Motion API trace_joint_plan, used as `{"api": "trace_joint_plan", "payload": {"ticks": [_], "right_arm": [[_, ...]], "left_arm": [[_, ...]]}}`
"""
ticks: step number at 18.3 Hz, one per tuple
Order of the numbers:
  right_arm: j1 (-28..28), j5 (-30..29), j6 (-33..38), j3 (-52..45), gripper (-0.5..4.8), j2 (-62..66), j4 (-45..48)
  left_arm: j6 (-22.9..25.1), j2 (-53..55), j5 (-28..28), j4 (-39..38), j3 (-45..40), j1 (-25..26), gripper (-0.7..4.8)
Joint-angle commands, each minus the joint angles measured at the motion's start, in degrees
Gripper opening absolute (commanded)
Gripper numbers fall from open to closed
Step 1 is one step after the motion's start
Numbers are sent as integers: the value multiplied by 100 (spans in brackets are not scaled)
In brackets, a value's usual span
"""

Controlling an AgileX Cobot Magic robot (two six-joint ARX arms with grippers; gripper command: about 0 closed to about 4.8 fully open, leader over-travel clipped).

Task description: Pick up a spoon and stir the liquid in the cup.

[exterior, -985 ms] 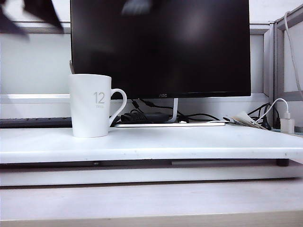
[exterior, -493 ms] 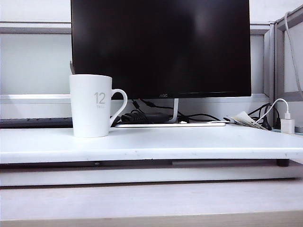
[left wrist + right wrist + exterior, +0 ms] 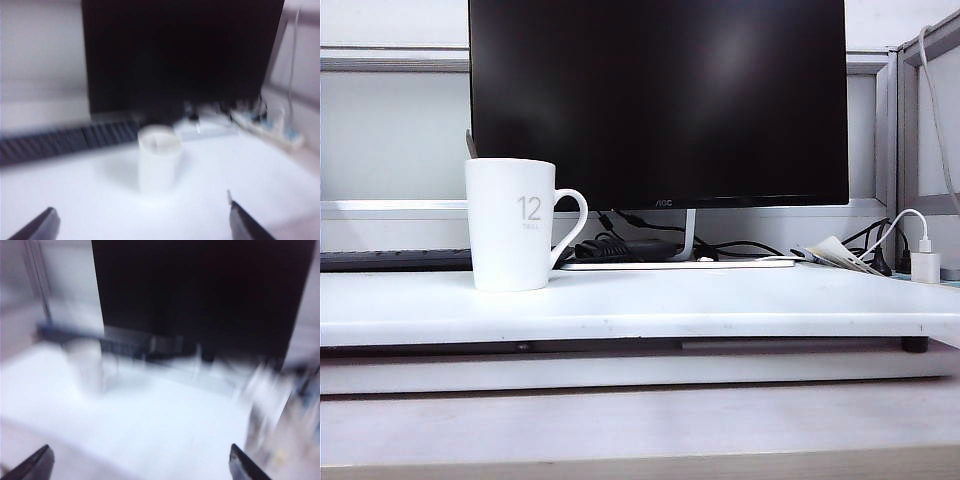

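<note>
White glazed ceramic gives the cup [image 3: 511,224] a smooth, faintly tapered body, wider at the rim than at the foot, with a curved loop handle on the side facing the middle of the desk and a pale grey "12" printed on its wall. It stands upright on the left part of the white desk [image 3: 720,310], a flat matt slab with a rounded front edge, in front of a dark keyboard [image 3: 395,259]. A thin grey-silver sliver, the spoon [image 3: 471,143], rises slanting from the far left of the cup's rim; its bowl is hidden inside. Behind stands a wide black monitor [image 3: 658,100] with a glossy dark screen on a slim metal stand, black cables coiled beneath it, and a white charger plug [image 3: 924,262] with its cord sits at the far right. Neither arm appears in the exterior view. In the left wrist view, soft with blur, the left gripper [image 3: 141,224] hangs above the desk with only its two dark wedge-shaped fingertips [image 3: 37,227] showing at the frame corners, spread as wide as they go and holding nothing; the cup [image 3: 159,162] lies ahead of it, well apart. The right wrist view is more heavily smeared: the right gripper [image 3: 140,464] likewise shows dark tips set far apart and empty, with the cup [image 3: 85,365] a pale blurred cylinder farther off to one side.
</note>
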Motion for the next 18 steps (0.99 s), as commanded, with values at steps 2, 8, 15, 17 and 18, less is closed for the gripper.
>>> {"api": "trace_joint_plan", "payload": {"ticks": [2,8,15,17,18], "right_arm": [[4,-455,275,-2430,472,-538,3077],[4,-455,273,-4865,471,-267,5941],[4,-459,273,-5243,-2,-269,4774],[2,-544,273,-5243,-1,-271,4656],[4,-540,273,-5243,3,-271,4623]], "left_arm": [[-275,20,63,1416,-1362,4,479],[-1222,20,37,2948,-3442,4,479],[-1220,20,37,2942,-3882,4,-25],[-1222,20,2,2942,-3936,7,-4],[-1217,17,-4,2951,-3932,4,-3]]}}
